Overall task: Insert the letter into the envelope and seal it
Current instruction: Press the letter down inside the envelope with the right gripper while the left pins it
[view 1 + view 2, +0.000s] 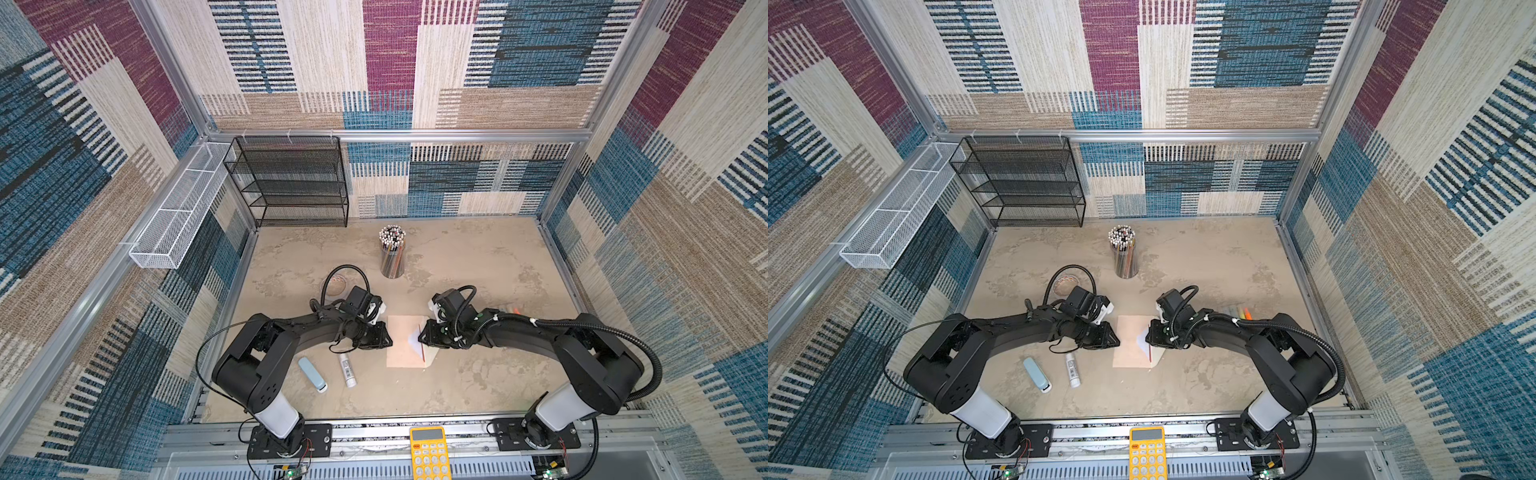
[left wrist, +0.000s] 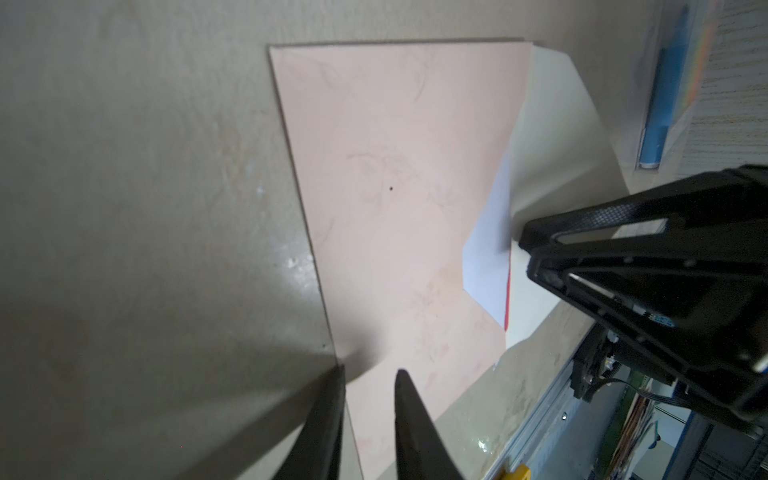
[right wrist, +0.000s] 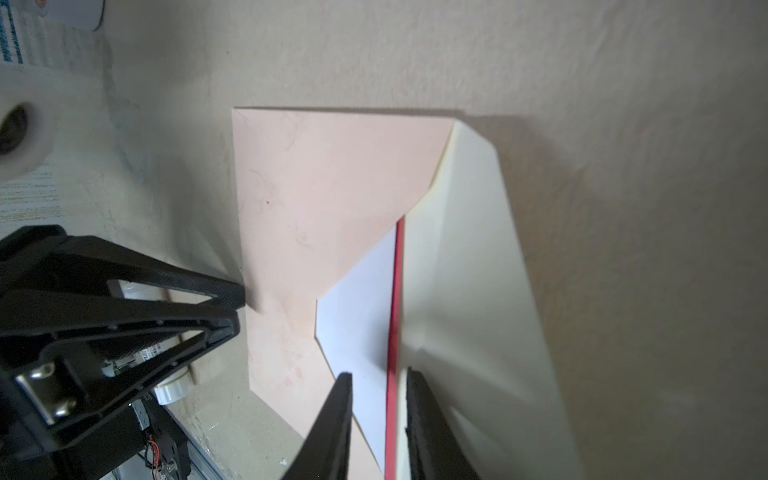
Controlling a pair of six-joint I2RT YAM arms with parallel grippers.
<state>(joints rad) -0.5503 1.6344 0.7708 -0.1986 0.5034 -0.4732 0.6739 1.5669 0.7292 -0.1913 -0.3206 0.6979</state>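
Envelope: you are seeing the envelope lying flat near the middle of the tabletop, a little nearer its front edge than its back edge, with the mouth facing the right edge.
Flap: the cream flap is folding out toward the right edge and is not covering the mouth.
Letter: the letter is sitting almost wholly inside the envelope. Only a white wedge and a thin red edge are showing at the mouth.
Left gripper: your left gripper is pointing down at the envelope's left edge. Its jaws are standing a narrow gap apart and are clasping nothing. One tip is hanging over the paper and the other is sitting at the edge.
Right gripper: your right gripper is working at the mouth, jaws slightly parted and straddling the letter's red edge. You cannot tell whether either finger is touching it.
Surroundings: a pencil cup is standing toward the back edge. A glue stick and a pale blue oblong thing are lying toward the front-left corner, well apart from the envelope.
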